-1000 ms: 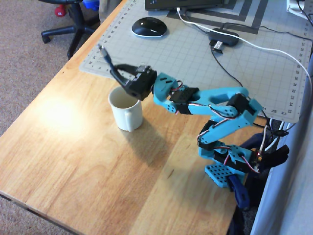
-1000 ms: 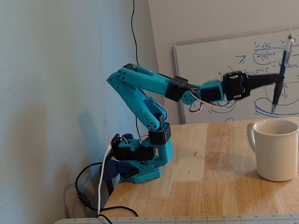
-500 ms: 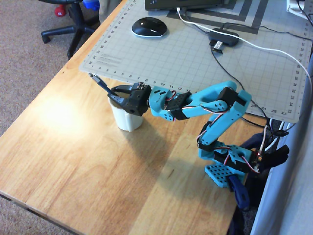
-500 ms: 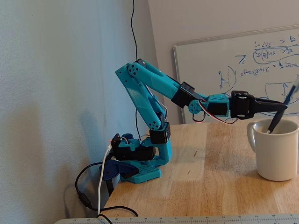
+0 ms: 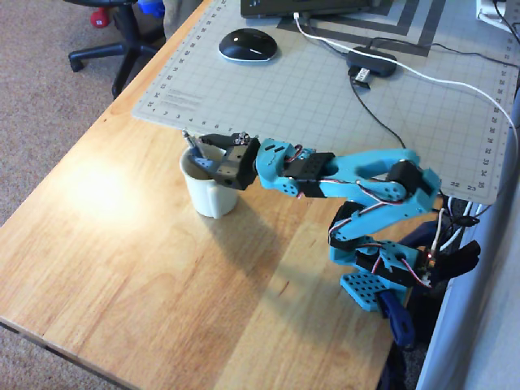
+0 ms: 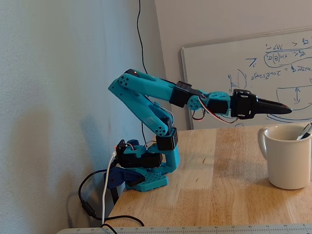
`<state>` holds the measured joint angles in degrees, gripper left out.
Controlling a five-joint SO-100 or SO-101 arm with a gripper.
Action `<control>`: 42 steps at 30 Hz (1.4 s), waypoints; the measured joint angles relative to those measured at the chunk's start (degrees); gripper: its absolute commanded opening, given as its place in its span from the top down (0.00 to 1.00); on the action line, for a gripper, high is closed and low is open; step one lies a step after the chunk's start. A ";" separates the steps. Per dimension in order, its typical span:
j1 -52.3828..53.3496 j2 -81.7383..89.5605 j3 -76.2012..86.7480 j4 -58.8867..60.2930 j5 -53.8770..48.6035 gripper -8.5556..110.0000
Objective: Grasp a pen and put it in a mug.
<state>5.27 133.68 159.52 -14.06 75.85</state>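
Pincer (image 6: 287, 110): mine, held level above the mug's rim in the fixed view; in the overhead view (image 5: 203, 154) my fingers are parted, both over the mug's opening. Released, nothing between them.
Pen (image 5: 193, 149): below my pincer, inside the mug, leaning on the rim. Overhead view shows its silvery tip sticking up past the rim on the side towards the cutting mat. In the fixed view (image 6: 305, 131) only the top end shows, tilted, at the mug's right rim. Not touching my fingers, as far as I can tell.
Mug (image 5: 213, 195): cream-white, upright on the table, directly under my pincer tips; the handle faces my base in the fixed view (image 6: 287, 158).
Table (image 5: 146, 268): wooden, carries the mug and my base.
Cutting mat (image 5: 325, 89): grey, gridded, beyond my pincer; its near edge lies just beside the mug.
Computer mouse (image 5: 248, 44): on the mat, well apart from my pincer.
Whiteboard (image 6: 234, 63): behind my pincer in the fixed view, blue writing.
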 measured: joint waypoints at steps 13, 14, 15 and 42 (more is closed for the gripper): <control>-0.88 23.91 0.00 41.31 -26.81 0.89; -1.23 25.22 0.00 43.95 -30.94 0.89; -1.49 26.63 0.00 46.76 -35.33 0.89; -1.93 56.78 9.23 88.33 -73.39 0.89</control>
<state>3.34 190.46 168.75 74.27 2.46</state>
